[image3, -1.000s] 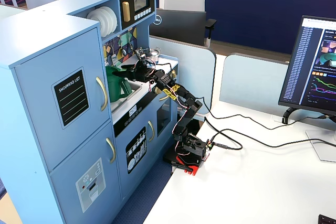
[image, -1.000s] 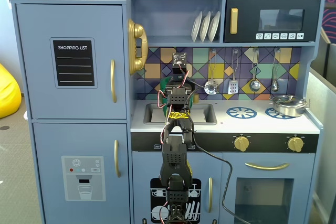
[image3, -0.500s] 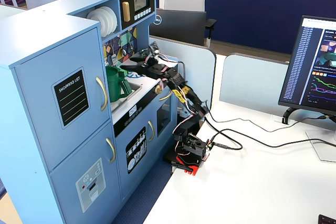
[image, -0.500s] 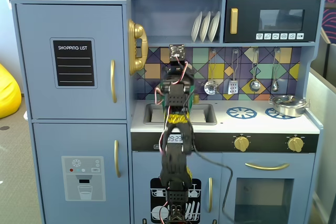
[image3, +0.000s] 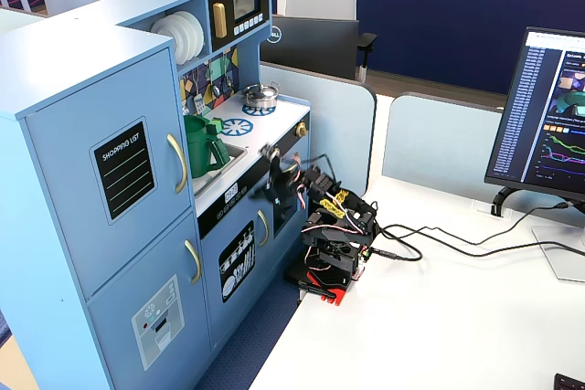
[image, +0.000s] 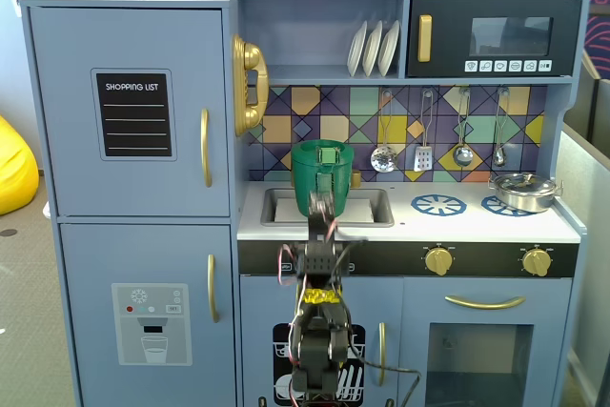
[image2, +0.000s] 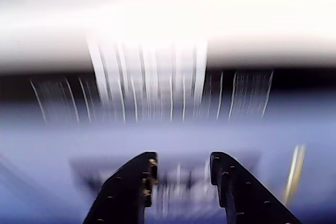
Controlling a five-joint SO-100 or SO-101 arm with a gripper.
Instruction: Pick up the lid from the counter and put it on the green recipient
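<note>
Though the wrist view is very blurry, it shows the claw (image2: 181, 169) with its two black fingers (image2: 128, 187) held apart and nothing between them. So the claw is open and empty.

Up past the claw, in a fixed view, stands the green recipient (image: 322, 178). It sits in the sink. The lid (image: 323, 152) looks to be on top of the pot already, with its small tab sticking up in the middle. The other fixed view shows the pot (image3: 203, 145) from the side with something green on top, but it is too small there to be sure how well the lid fits.

The arm (image: 319, 264) is in front of the pot and lower down, near the front edge of the counter. The claw is not touching the pot or the lid as far as I can tell, though the arm hides part of the pot's front.

Far off to the claw's right in that same fixed view sits the silver pan (image: 523, 190) on a blue burner ring. It has nothing to do with this job.

I think the job is nearly done. The lid seems to be on. What is left is for the arm to pull away and rest.
</note>
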